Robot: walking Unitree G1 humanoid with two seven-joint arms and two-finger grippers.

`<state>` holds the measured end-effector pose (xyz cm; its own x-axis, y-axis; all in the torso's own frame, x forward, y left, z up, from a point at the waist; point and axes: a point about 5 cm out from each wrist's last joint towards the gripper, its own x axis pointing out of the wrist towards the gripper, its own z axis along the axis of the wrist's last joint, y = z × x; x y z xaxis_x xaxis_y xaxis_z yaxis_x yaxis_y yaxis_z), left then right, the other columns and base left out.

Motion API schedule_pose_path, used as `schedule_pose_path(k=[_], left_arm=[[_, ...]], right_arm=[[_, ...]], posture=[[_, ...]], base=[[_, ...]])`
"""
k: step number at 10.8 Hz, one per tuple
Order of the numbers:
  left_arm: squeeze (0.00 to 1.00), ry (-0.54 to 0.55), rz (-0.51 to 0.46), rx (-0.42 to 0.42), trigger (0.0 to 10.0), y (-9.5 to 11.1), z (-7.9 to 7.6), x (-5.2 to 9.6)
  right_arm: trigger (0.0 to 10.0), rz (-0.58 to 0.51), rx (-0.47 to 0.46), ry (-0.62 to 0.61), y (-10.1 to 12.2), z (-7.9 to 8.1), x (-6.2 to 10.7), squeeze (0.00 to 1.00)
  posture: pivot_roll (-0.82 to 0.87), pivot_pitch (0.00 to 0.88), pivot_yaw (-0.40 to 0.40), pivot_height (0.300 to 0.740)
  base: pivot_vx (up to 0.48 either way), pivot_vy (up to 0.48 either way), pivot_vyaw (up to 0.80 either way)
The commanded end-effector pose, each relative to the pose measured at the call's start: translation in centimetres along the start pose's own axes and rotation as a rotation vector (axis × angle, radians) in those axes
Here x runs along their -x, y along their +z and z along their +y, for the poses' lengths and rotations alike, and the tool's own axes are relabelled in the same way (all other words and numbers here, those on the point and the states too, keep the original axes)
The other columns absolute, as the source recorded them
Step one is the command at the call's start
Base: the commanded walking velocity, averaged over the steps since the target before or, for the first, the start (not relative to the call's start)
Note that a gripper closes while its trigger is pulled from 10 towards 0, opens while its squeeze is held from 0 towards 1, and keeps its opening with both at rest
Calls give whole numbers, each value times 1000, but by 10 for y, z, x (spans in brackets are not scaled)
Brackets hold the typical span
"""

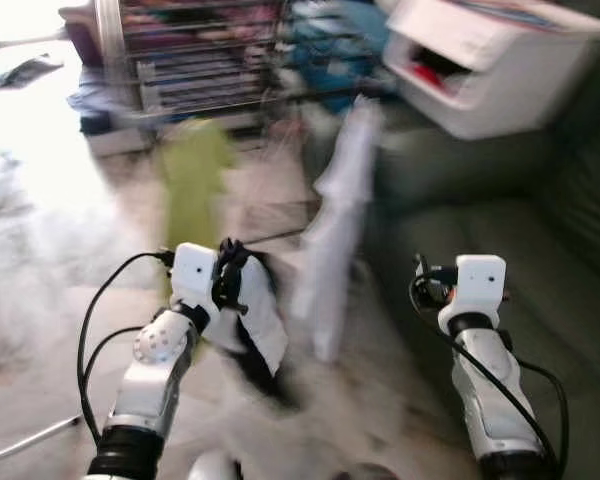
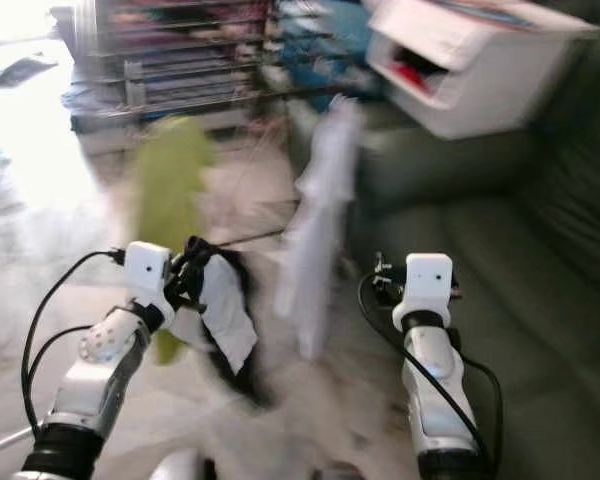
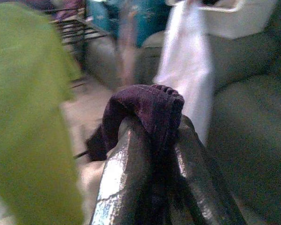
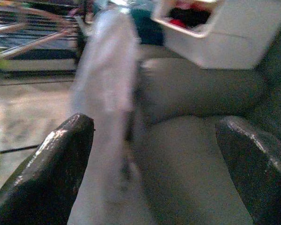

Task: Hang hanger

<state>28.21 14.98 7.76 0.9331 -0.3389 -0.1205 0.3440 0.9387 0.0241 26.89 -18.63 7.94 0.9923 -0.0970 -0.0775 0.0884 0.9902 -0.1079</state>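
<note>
My left gripper (image 1: 230, 272) is shut on a dark purple and white garment (image 1: 258, 322) that hangs below it over the floor. In the left wrist view the dark cloth (image 3: 147, 103) is bunched over and between the black fingers (image 3: 124, 164). I cannot make out a hanger in it. My right gripper (image 4: 154, 136) stands open and holds nothing, level with the left one, just in front of the sofa. A green garment (image 1: 193, 180) and a white garment (image 1: 335, 230) hang ahead of both grippers. All views are blurred.
A dark green sofa (image 1: 520, 270) takes up the right side, with a white laundry basket (image 1: 490, 60) of clothes on its arm. A wire rack (image 1: 200, 60) with cloth things behind it stands at the back. Pale floor (image 1: 50, 230) lies to the left.
</note>
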Motion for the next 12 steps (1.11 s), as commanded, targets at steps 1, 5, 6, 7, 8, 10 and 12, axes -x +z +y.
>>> schedule_pose_path(k=[1,5,6,7,8,10,12], left_arm=[[0,0,-21,-11,10000,6,2,-1],[0,-21,-8,-18,10000,5,-2,-1],[0,-24,-14,-25,10000,6,-4,-1],[0,-27,-25,-36,10000,7,-5,-2],[0,-30,-24,-37,10000,7,-6,-2],[0,-9,-37,-44,10000,7,-5,0],[0,111,-33,-75,10000,3,9,4]], right_arm=[[10000,-12,5,19,4,5,-1,0],[10000,-11,3,24,4,6,-2,0],[10000,-11,4,23,4,6,-3,0],[10000,-12,5,22,4,6,-4,0],[10000,-13,5,22,4,6,-4,0],[10000,-11,7,21,3,7,-5,0],[10000,-11,9,24,3,8,-5,0]], posture=[[-49,67,-34,740],[-48,66,-37,740],[-48,64,-38,740],[-49,64,-39,740],[-49,64,-39,740],[-47,62,-41,740],[-51,50,-38,740]], base=[[0,420,0],[0,439,0],[0,458,0],[0,244,0],[0,244,0],[0,0,0],[0,0,0]])
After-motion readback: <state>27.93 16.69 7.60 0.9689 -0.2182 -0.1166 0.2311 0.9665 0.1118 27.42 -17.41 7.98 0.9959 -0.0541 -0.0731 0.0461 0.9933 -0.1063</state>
